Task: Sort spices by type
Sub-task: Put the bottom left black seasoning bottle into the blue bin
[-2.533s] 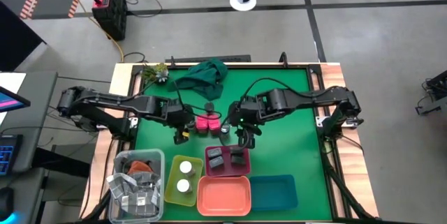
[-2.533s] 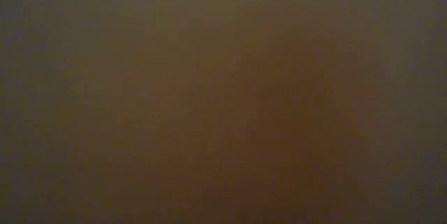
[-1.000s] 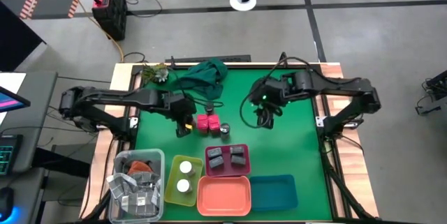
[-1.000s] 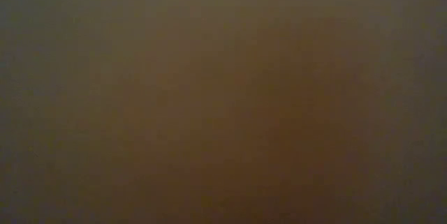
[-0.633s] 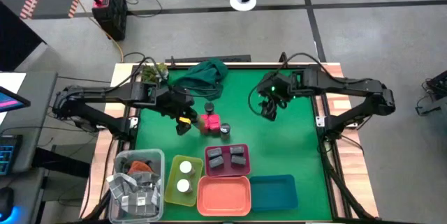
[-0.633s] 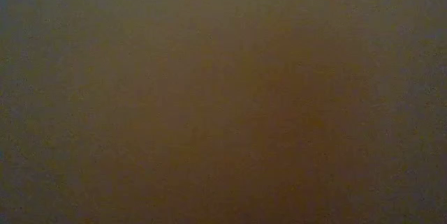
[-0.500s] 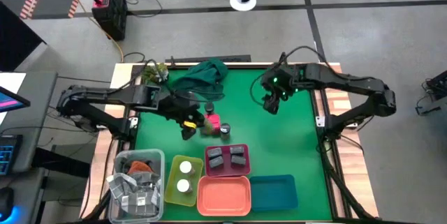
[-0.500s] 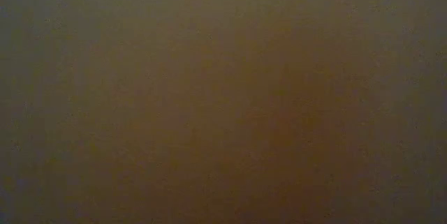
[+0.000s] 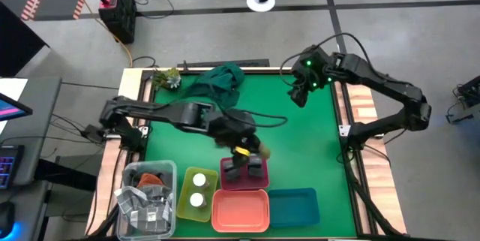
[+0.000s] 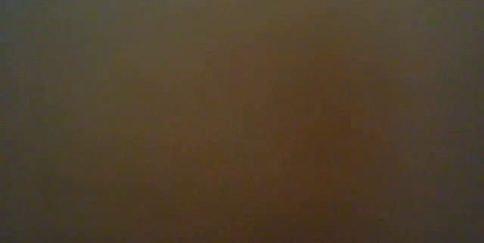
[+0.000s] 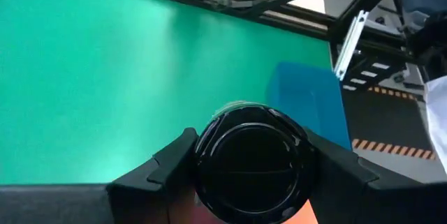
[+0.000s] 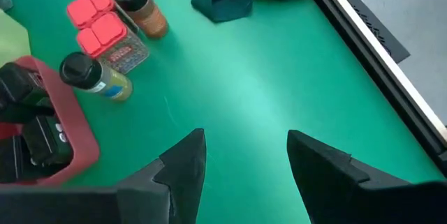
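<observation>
Left tool [image 9: 244, 156], high view: it hangs over the row of trays at the table's front edge, just above the pink tray [image 9: 260, 181]. That tray holds the dark grey square boxes [image 9: 256, 170]. The yellow tray [image 9: 183, 194] beside it holds two white-lidded round jars [image 9: 198, 189]. The orange tray [image 9: 241, 209] and blue tray [image 9: 295, 205] hold no spices. The right tool [image 9: 299, 94] waits near the far right corner.

Low view: a uniform dark field; nothing can be read from it.

Left wrist view: the fingers are closed on a dark round jar [image 11: 251, 166], seen lid-on, with the blue tray beyond it and an orange rim below.

Right wrist view: the fingers stand apart with only green table [image 12: 279, 77] between them. Out on the table lie two bright pink blocks [image 12: 101, 25] and two more dark jars, one with brown contents [image 12: 142, 6] and one with yellowish contents [image 12: 96, 78].

Progress, as a judgement: two kinds are sorted, and a third is under way with the carried jar. The two loose jars and the pink blocks remain.

Against the frame half a second earlier, the left tool has travelled from the pink blocks at mid-table to the tray row. The right tool has drawn back further toward its corner.
</observation>
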Robot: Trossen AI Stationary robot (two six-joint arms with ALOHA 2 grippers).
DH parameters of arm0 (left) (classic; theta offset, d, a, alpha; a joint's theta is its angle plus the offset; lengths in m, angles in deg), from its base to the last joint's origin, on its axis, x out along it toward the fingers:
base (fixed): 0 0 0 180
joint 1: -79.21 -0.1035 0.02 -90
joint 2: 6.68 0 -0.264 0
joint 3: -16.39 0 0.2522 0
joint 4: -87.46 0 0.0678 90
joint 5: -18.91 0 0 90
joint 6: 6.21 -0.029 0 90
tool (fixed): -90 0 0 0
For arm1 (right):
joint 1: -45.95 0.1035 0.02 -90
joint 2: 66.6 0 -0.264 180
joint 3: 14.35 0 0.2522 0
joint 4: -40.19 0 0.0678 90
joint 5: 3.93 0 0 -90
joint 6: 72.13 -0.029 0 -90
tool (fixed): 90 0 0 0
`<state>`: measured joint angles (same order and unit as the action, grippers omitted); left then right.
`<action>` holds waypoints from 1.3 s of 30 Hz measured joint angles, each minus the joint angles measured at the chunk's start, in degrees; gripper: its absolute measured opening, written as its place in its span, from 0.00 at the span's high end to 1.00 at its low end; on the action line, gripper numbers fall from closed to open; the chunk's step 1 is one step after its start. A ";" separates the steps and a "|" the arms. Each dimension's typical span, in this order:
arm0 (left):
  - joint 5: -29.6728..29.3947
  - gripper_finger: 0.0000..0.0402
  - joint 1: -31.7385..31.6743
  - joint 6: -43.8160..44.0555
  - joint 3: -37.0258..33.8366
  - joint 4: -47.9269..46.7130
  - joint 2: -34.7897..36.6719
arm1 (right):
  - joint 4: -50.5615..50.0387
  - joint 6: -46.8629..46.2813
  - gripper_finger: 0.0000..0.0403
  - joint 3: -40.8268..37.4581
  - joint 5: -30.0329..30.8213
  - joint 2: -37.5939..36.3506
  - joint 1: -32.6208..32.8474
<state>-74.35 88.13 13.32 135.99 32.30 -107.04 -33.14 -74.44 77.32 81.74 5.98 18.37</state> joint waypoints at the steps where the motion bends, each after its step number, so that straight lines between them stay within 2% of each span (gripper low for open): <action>1: 0.04 0.48 0.29 0.21 1.20 -0.04 -1.19 | 0.00 0.40 0.43 0.00 -0.01 0.00 -0.14; 13: 0.15 0.48 3.52 5.15 8.61 3.90 -8.59 | -2.38 5.67 0.43 -0.04 -0.25 -1.13 -8.07; 23: 0.52 0.48 3.89 7.88 9.08 13.08 -10.42 | -5.22 6.24 0.43 -0.04 -0.38 -5.92 -15.43; 32: 7.57 0.48 4.48 8.34 9.02 12.21 -15.55 | -3.86 3.68 0.43 -0.04 -2.02 -9.33 -17.99; 39: 15.02 0.48 4.50 7.98 9.60 14.02 -20.92 | -3.57 0.92 0.43 -0.04 -2.30 -8.33 -14.43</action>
<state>-59.34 92.63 21.30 145.59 46.32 -127.96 -36.71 -73.53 77.27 79.44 -2.35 3.95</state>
